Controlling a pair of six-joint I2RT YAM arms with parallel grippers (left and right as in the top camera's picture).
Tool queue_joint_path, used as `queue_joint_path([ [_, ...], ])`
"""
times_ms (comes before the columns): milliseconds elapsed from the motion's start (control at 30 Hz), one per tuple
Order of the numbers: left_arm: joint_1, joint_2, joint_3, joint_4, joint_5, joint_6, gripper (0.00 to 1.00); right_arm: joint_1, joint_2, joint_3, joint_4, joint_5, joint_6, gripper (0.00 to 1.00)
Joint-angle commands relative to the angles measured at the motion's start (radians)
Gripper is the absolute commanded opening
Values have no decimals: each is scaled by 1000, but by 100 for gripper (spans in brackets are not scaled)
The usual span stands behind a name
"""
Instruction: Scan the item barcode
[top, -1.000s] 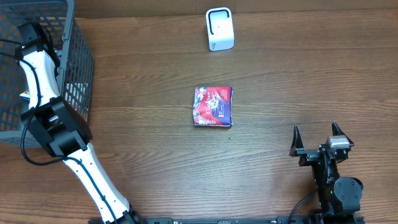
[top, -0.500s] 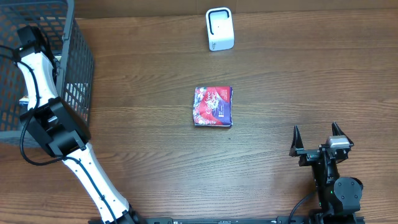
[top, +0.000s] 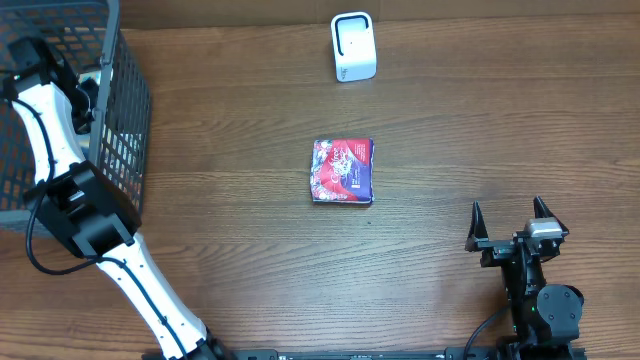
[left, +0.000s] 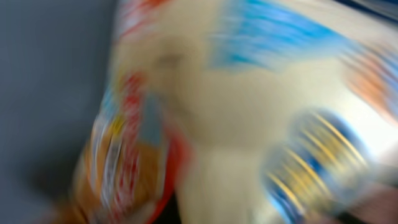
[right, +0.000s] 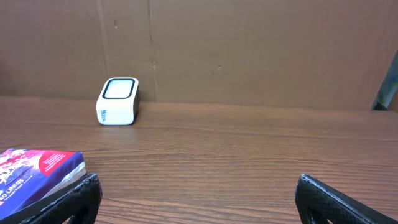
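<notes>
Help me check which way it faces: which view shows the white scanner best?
The right wrist view: the white scanner stands unobstructed, its dark-rimmed window and logo side visible. Overhead shows only its top, from above. The left wrist view shows just blurred packaging.

L arm (top: 48, 120): white tube links w/ boxy black joints; thin black cable (top: 29, 245) loops alongside. R arm (top: 540, 295): all black, round lower joint, small grey block (top: 546, 230) on top. R hand (top: 507, 212): 2 black pointed fingers (right: 78, 196), matte, rough-edged.
</notes>
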Motion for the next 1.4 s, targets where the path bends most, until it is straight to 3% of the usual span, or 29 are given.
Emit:
queue_joint_path([
  [0,8,-129,3,43,358,34,4,-5,-9,-10,7,-5,4,100],
  [400,99,-313,3,53,661,32,4,-5,-9,-10,7,-5,4,100],
  [533,129,-316,3,56,836,33,4,-5,-9,-10,7,-5,4,100],
  [633,137,-316,3,41,740,33,4,-5,-9,-10,7,-5,4,100],
  [733,136,-316,3,-22,463,31,4,-5,-9,-10,7,-5,4,100],
  [800,131,-315,0,-54,220,12,15,-5,-9,-10,7,-5,4,100],
  [900,123,-315,-14,-75,-69,-27,47,-5,-9,-10,6,-5,4,100],
  [1033,122,-314,-59,-85,-216,-69,95,-5,-9,-10,7,-5,4,100],
  [1067,123,-314,-77,-91,-217,-70,100,-5,-9,-10,7,-5,4,100],
  [1233,136,-313,-219,-89,-211,-180,100,-5,-9,-10,7,-5,4,100],
  [1367,136,-313,-346,-14,-71,-196,100,-5,-9,-10,7,-5,4,100],
])
